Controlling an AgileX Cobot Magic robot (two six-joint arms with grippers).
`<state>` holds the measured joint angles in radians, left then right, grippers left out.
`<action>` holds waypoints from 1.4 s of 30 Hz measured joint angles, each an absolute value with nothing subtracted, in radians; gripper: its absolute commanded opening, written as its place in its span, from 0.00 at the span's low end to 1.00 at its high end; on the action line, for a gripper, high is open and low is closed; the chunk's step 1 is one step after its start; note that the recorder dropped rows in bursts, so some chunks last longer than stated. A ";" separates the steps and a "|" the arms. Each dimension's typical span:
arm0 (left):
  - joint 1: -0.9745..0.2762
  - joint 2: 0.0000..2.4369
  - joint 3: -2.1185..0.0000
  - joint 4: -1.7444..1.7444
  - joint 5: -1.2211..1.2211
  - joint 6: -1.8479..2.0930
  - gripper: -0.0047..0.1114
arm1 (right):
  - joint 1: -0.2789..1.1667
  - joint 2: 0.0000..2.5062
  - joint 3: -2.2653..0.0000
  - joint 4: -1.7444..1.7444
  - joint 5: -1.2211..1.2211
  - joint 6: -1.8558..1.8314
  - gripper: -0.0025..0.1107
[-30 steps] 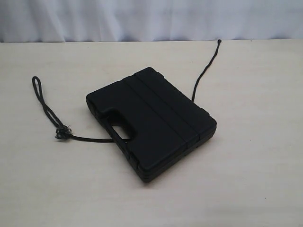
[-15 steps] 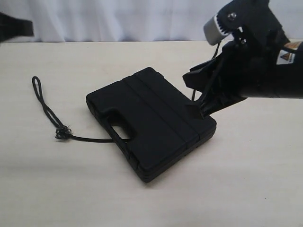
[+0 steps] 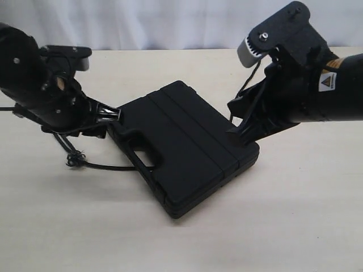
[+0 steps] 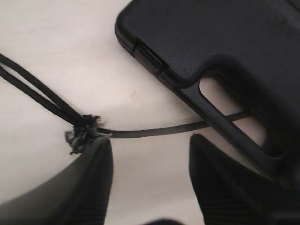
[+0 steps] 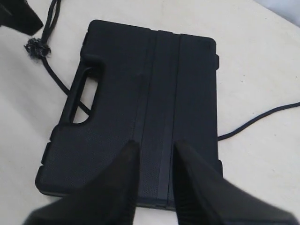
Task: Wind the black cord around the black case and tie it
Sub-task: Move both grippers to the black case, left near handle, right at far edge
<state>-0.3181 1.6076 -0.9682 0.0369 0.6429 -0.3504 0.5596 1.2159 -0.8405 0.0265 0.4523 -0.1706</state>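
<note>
The black case (image 3: 181, 147) lies flat on the table, its handle slot toward the left. The black cord (image 3: 108, 166) runs under it. Its frayed knot (image 3: 75, 158) and loop lie to the case's left, and its other end trails off behind the right arm. My left gripper (image 3: 106, 118) hovers open by the case's left corner. In the left wrist view the gripper (image 4: 150, 140) stands just short of the cord (image 4: 154, 131) and knot (image 4: 82, 133). My right gripper (image 3: 241, 133) is open over the case's right edge, its jaws above the ribbed lid (image 5: 140, 93) with nothing held.
The pale wooden table (image 3: 283, 226) extends to a white curtain (image 3: 170, 22) at the back. The cord's far stretch (image 5: 258, 119) lies on the table beside the case.
Neither arm was in view one second ago. The right arm came in first and has come down. The left arm has since come down beside the case's left corner. Case and cord have not moved.
</note>
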 measured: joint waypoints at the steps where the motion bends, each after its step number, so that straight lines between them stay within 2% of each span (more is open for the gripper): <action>1: -0.318 1.635 -0.968 0.018 0.631 -0.355 0.49 | 0.560 1.218 -0.841 0.013 0.456 -0.159 0.24; 10: -0.324 1.795 -0.970 -0.206 0.404 -0.338 0.49 | 0.560 1.220 -0.841 -0.005 0.472 -0.138 0.24; 21: -0.324 1.866 -0.968 -0.299 0.353 -0.334 0.49 | 0.560 1.220 -0.841 -0.008 0.451 -0.138 0.24; 29: -0.396 1.916 -0.954 -0.323 0.272 -0.332 0.49 | 0.560 1.220 -0.841 -0.008 0.449 -0.138 0.24; 42: -0.399 1.941 -0.951 -0.332 0.248 -0.334 0.49 | 0.560 1.220 -0.841 -0.008 0.462 -0.138 0.24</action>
<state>-0.3985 1.9406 -0.9508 -0.3315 0.2475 -0.3345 0.5596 1.2198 -0.8405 -0.0079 0.4615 -0.1384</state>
